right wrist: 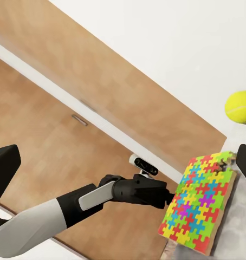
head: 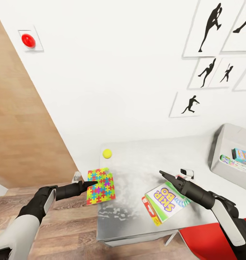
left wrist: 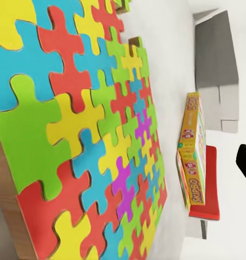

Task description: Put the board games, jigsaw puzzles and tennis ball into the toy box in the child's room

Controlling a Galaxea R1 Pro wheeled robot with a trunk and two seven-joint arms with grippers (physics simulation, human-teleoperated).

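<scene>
While tilted over table [head: 137, 224] edge, jigsaw puzzle [head: 100, 189] between left hand's open fingers.

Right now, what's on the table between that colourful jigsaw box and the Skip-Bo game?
Nothing: in the head view the stretch of table between the jigsaw puzzle box and the Skip-Bo game is bare. The tennis ball sits further back.
</scene>
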